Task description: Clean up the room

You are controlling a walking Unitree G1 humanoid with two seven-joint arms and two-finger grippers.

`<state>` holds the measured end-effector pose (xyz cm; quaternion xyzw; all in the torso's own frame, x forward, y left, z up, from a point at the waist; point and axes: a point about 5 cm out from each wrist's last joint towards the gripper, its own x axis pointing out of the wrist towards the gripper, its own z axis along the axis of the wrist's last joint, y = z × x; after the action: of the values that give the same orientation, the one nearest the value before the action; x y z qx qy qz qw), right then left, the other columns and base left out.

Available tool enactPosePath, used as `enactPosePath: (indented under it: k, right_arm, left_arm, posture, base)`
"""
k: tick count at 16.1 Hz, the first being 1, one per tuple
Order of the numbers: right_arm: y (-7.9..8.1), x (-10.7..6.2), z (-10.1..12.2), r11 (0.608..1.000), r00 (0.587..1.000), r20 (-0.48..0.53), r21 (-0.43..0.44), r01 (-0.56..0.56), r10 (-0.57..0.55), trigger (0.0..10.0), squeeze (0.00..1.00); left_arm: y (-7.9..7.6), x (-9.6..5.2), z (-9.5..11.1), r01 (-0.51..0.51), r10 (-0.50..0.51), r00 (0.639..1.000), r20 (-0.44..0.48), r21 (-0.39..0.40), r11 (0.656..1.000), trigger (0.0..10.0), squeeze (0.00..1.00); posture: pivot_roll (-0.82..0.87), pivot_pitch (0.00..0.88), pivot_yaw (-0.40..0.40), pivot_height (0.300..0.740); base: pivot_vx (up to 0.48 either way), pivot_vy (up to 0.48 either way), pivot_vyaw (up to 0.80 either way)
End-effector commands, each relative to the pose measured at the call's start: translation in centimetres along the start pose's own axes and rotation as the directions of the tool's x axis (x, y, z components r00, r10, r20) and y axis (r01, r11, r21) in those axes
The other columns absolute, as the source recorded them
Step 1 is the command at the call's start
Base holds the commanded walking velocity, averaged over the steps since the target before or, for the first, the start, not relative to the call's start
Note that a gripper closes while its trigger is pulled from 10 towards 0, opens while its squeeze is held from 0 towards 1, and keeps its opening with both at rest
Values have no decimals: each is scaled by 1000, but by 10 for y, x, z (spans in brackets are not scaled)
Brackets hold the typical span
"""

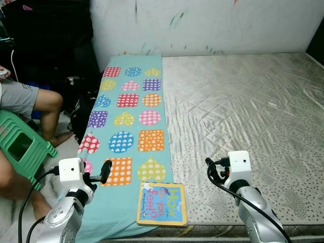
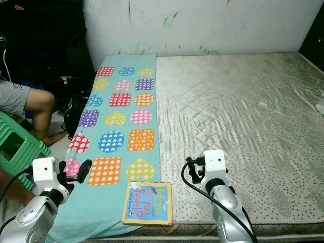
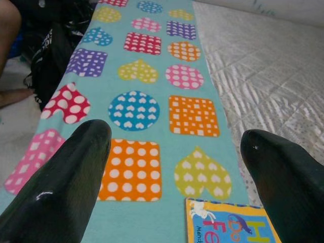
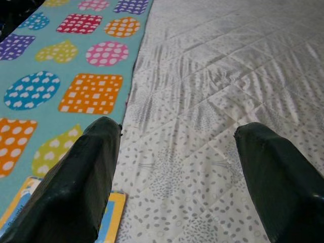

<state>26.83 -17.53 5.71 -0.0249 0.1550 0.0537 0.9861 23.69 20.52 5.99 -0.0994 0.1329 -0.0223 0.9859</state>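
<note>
One book [image 1: 162, 204], flat at the mattress [image 1: 243, 116] near edge, on one patterned blanket [image 1: 129, 126]. Two tools: left tool [image 3: 174, 152] spread; right tool [image 4: 172, 147] spread, both empty. One green stool [image 1: 23, 147].

The right end effector [image 4: 172, 167], fingers [image 4: 81, 187] spread, hovers over mattress [image 4: 228, 101], right of the patterned blanket [image 4: 66, 76] and book.

Book [image 1: 162, 204] on blanket [image 1: 129, 121], between left gripper [image 1: 105, 171] and right gripper [image 1: 210, 169]; mattress [image 1: 243, 116] ahead of the right gripper.
</note>
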Motion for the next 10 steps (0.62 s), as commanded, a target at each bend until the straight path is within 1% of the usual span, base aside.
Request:
enactPosePath:
  k: [1, 5, 8, 9, 10]
  right_arm:
    - [1, 2, 7, 1000, 1000, 20, -14, -14, 14, 10000, 0]
    - [2, 3, 10, 999, 999, 27, -42, -26, 28, 10000, 0]
    - [1, 4, 10, 998, 999, 28, -46, -29, 30, 10000, 0]
    - [1, 4, 11, 998, 999, 30, -49, -30, 32, 10000, 0]
    - [1, 4, 11, 998, 999, 31, -49, -30, 32, 10000, 0]
  left_arm:
    - [0, 2, 2, 2, -2, 1000, -2, 5, 1000, 10000, 0]
    - [-2, 4, 3, 0, 0, 1000, 3, 6, 1000, 10000, 0]
    - [-3, 5, 3, -4, 4, 1000, 7, 2, 1000, 10000, 0]
    - [-3, 5, 3, -6, 6, 1000, 8, 1, 1000, 10000, 0]
    - [-3, 5, 3, -6, 6, 1000, 8, 1, 1000, 10000, 0]
  posture:
    - [-73, 38, 49, 706]
    - [-74, 36, 40, 661]
    - [-75, 37, 37, 626]
    - [-76, 38, 37, 606]
    - [-76, 38, 37, 601]
  base:
    - [0, 0, 0]
    - [0, 0, 0]
    - [0, 0, 0]
    - [0, 0, 0]
    - [0, 0, 0]
